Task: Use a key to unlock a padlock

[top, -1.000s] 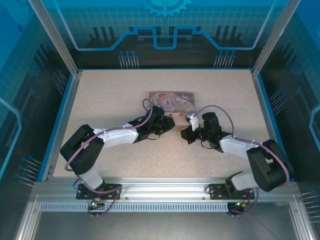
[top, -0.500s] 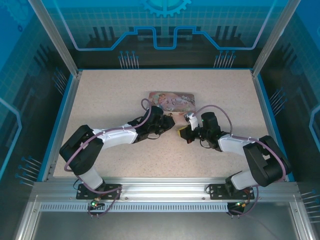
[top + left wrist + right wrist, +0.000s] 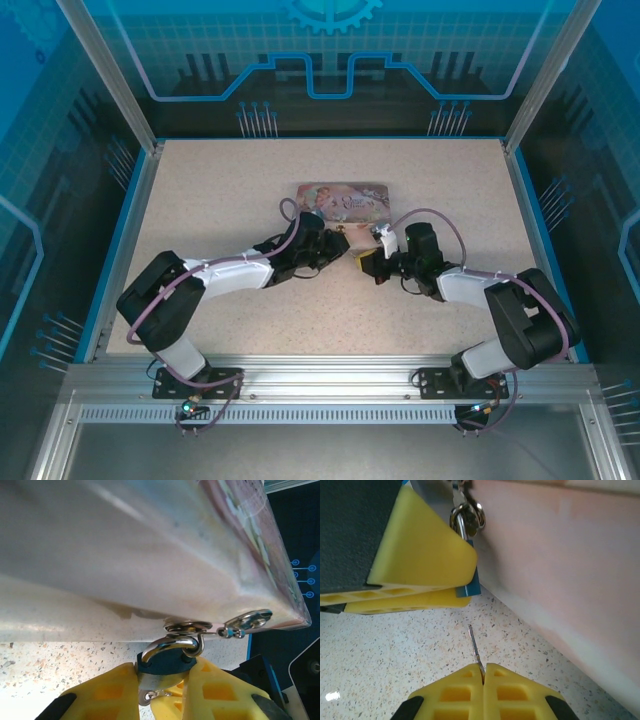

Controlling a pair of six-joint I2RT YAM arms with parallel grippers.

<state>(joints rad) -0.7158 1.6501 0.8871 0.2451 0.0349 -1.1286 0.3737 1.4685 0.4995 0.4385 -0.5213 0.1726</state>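
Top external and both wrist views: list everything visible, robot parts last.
padlock: one, dark blue body with silver shackle, at the tin's hasp, between the left gripper's fingers
key: one, silvery, tip pointing toward the padlock, apart from it
tin: one, pink illustrated, on the table beyond both grippers
hasp: one, silver, on the tin's side
table: one, speckled beige, blue-edged
left gripper: one, yellow fingers, shut on the padlock
right gripper: one, yellow fingers, shut on the key

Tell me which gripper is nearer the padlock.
Left. The left gripper clamps the padlock body between its fingers; the right gripper, pinching the key, sits apart, key tip not yet touching it.
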